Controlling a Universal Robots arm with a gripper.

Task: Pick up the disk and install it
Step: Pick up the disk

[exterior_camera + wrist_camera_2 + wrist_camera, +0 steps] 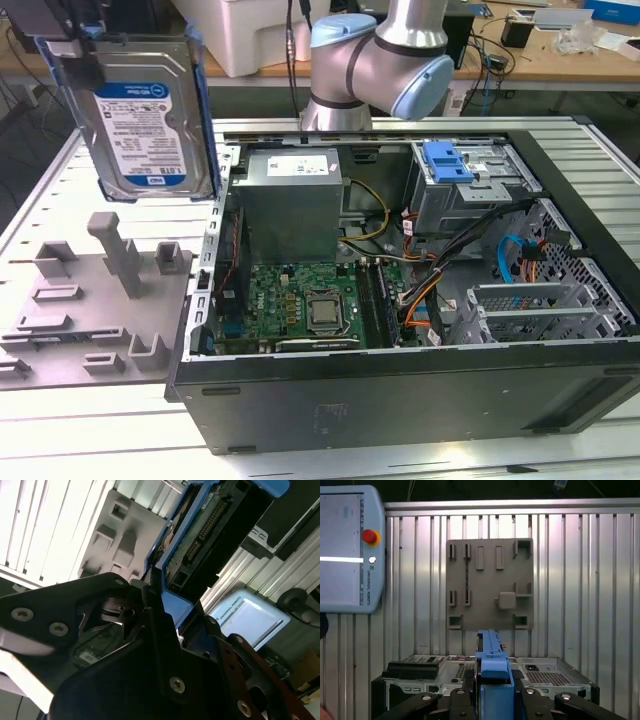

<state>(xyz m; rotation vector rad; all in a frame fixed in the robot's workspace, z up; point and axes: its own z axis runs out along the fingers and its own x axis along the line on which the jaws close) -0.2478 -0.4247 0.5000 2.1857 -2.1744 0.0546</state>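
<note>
The disk hangs upright in the air at the exterior view's upper left, above the grey fixture plate. Its white-and-blue label faces the camera and a blue carrier frames it. My gripper is shut on its top edge. In the first wrist view the disk's blue carrier stands edge-on between the black fingers. The second wrist view looks along the disk's circuit-board side, with the gripper clamped on the carrier.
An open computer case lies to the right of the plate, with a grey power supply box, a motherboard and a drive cage with a blue latch. The arm's base stands behind it. A teach pendant lies on the slatted table.
</note>
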